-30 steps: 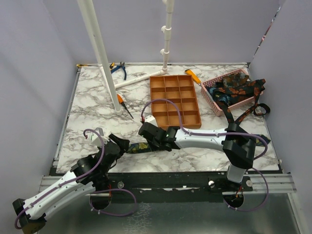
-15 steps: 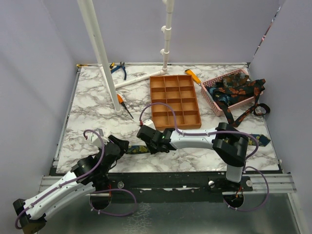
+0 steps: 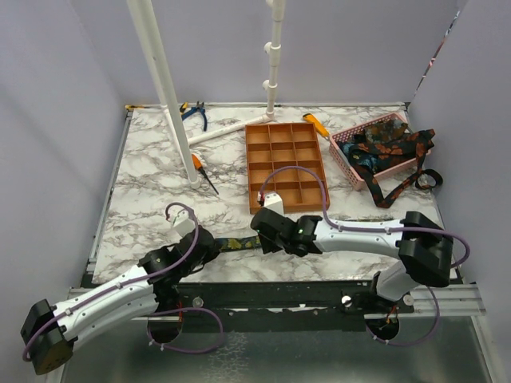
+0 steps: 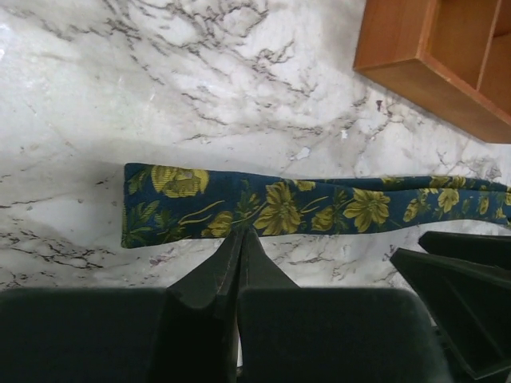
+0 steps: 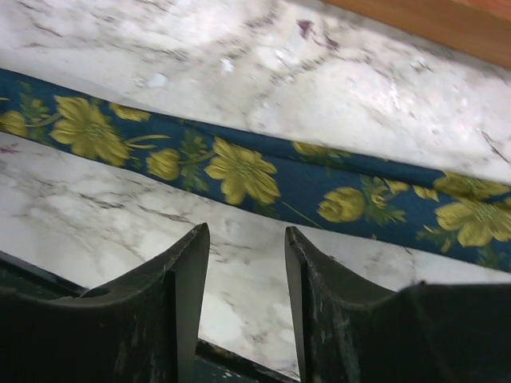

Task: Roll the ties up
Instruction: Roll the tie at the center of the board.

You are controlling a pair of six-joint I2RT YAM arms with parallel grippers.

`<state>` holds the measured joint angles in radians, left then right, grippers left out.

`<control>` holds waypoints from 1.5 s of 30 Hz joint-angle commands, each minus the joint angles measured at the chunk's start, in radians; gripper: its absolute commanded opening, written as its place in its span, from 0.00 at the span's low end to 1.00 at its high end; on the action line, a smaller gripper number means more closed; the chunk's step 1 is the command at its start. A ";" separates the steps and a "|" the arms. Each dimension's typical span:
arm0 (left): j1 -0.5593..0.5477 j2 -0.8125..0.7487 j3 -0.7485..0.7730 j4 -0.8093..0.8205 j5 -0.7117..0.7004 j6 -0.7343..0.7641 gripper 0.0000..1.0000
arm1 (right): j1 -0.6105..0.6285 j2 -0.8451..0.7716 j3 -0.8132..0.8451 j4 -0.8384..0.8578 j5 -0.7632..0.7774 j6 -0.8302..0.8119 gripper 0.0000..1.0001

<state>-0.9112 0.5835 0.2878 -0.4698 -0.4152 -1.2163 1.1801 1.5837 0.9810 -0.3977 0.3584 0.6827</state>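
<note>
A navy tie point(image 4: 279, 209) with yellow flowers lies flat along the marble near the table's front edge, its end at the left in the left wrist view. My left gripper point(image 4: 239, 233) is shut, its tips pinched together on the tie's near edge point(image 3: 238, 243). My right gripper point(image 5: 246, 231) is open just beside the same tie point(image 5: 239, 171), with only bare marble between its fingers. From above, the left gripper point(image 3: 214, 244) and right gripper point(image 3: 259, 236) sit close together over the strip. More ties point(image 3: 387, 144) are heaped in the pink basket point(image 3: 345, 159).
The orange compartment tray point(image 3: 285, 163) stands just behind the grippers, its corner point(image 4: 431, 64) close to the tie. Blue pliers point(image 3: 194, 112), an orange-handled tool point(image 3: 200, 169) and white pipes point(image 3: 164, 96) are at the back left. One tie trails from the basket onto the table point(image 3: 403, 185).
My left gripper has moved right and down to the tie and shut on its edge. My right gripper has let go, opened and shifted right.
</note>
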 commanded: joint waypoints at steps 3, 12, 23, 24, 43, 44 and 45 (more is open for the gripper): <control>0.003 -0.039 -0.117 0.051 -0.030 -0.099 0.00 | -0.004 -0.115 -0.123 0.028 0.081 0.084 0.45; 0.004 -0.002 -0.136 0.033 -0.095 -0.155 0.00 | -0.005 -0.224 -0.176 0.055 0.141 0.107 0.45; 0.004 -0.033 0.043 -0.030 -0.124 -0.021 0.40 | -0.145 -0.241 -0.181 0.177 -0.071 0.079 0.48; 0.004 -0.033 0.056 -0.042 -0.132 -0.017 0.46 | -0.164 -0.254 -0.196 0.223 -0.120 0.060 0.48; 0.006 -0.022 0.052 -0.205 -0.243 -0.111 0.68 | -0.125 0.150 0.077 0.321 -0.455 -0.064 0.22; 0.006 -0.030 0.044 -0.200 -0.236 -0.107 0.67 | -0.123 0.162 0.083 0.304 -0.453 -0.064 0.21; 0.005 -0.036 0.034 -0.194 -0.227 -0.102 0.67 | -0.123 0.176 0.086 0.288 -0.450 -0.063 0.19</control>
<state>-0.9108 0.5766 0.3599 -0.6529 -0.6296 -1.3071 1.0424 1.7176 1.0306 -0.0708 -0.0547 0.6434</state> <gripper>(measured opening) 0.678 0.215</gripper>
